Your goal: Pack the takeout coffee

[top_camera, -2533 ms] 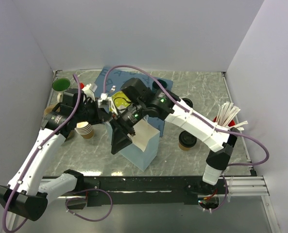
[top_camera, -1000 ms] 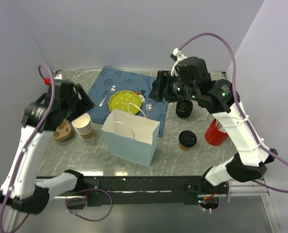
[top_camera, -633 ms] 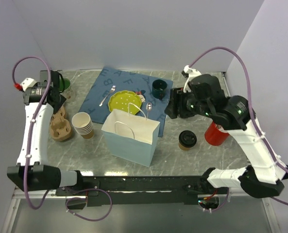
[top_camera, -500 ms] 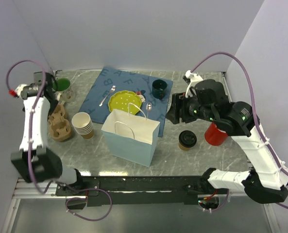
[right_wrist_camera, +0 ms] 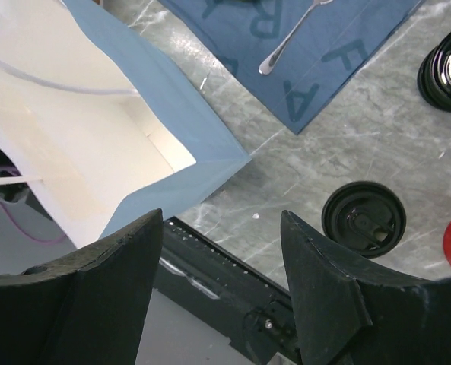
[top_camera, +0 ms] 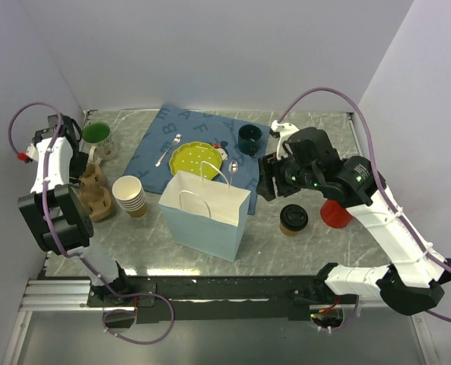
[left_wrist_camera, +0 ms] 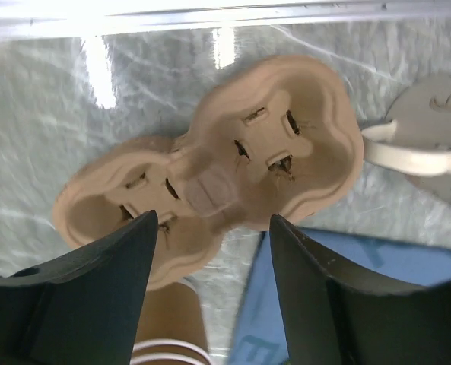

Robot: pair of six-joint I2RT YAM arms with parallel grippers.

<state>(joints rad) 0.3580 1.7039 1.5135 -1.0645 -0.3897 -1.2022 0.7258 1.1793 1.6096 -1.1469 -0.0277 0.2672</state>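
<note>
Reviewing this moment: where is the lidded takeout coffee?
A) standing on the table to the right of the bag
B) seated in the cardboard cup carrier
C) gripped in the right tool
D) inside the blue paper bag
A: the takeout coffee stands on the table to the right of the blue paper bag, apart from it, and the right tool is open with nothing in it.

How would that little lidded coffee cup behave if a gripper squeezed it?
The takeout coffee has paper walls, so it would probably dent under a hard squeeze. Standing upright and narrow, it might tip if nudged sideways. Its black lid looks smooth, likely slippery.
</note>
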